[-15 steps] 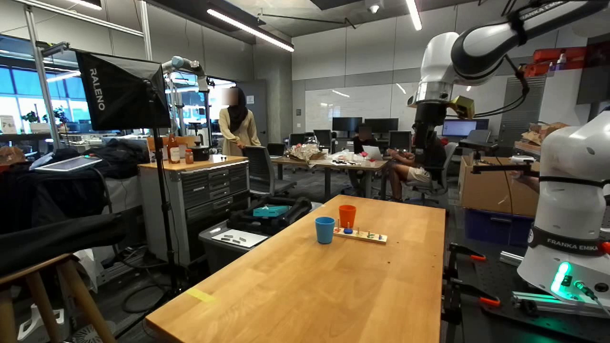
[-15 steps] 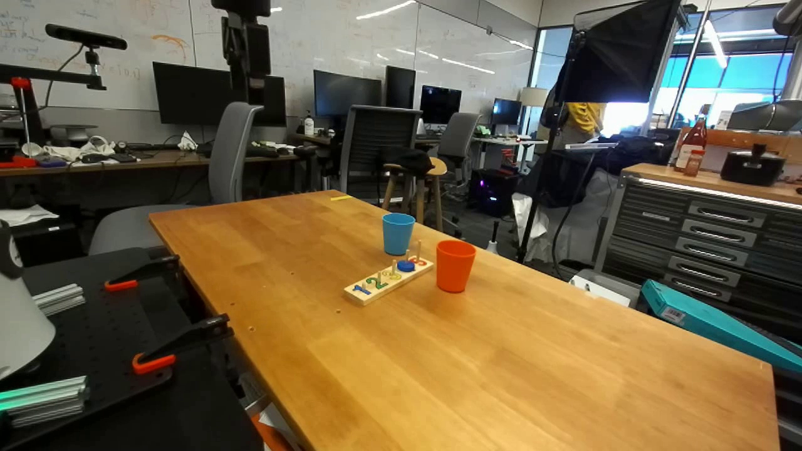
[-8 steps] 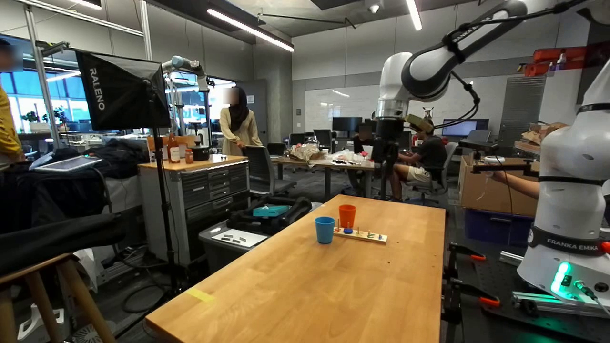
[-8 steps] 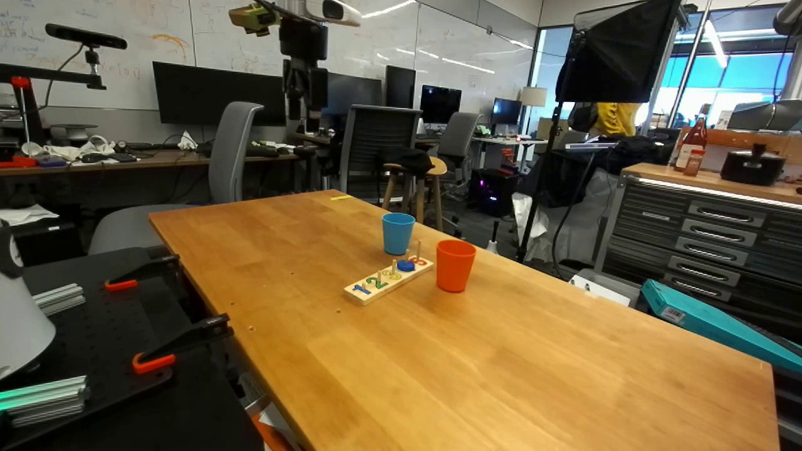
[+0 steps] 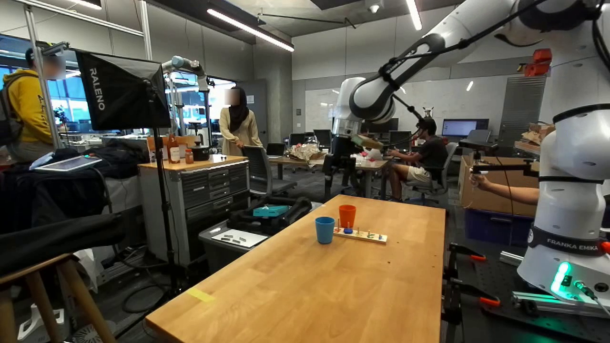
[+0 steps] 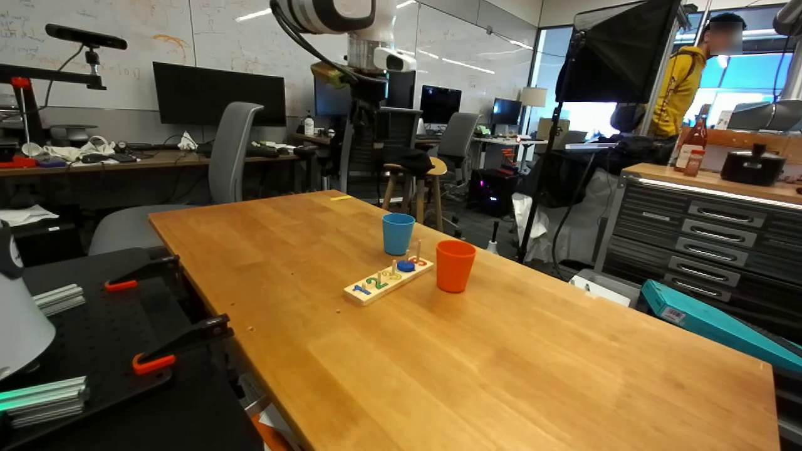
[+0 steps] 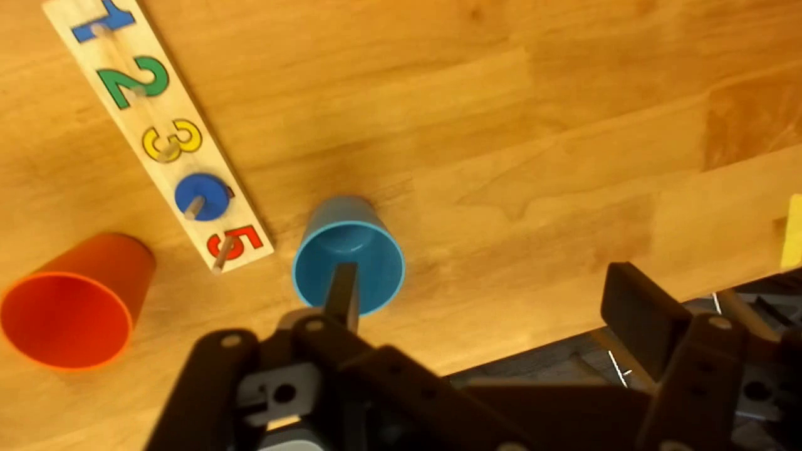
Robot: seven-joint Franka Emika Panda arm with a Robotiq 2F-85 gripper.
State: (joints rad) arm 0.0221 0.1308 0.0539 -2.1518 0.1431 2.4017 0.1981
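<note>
My gripper stands open with nothing between its fingers. In an exterior view the gripper hangs well above the far part of the table, fingers down. Below it in the wrist view, an upright blue cup appears partly behind one finger, at a lower level. A wooden peg board with painted numbers lies beside that cup. One blue disc sits on a peg near the 5 and covers most of its number. An upright orange cup stands off the same end of the board.
The wooden table has yellow tape near one corner. Orange-tipped clamps grip its robot-side edge. A softbox light and a tool chest stand beyond the opposite side. Someone's hand shows behind the arm base.
The arm has swung out over the table and come lower, its gripper staying open. Both cups and the peg board have not moved. A person in yellow has walked along the background.
</note>
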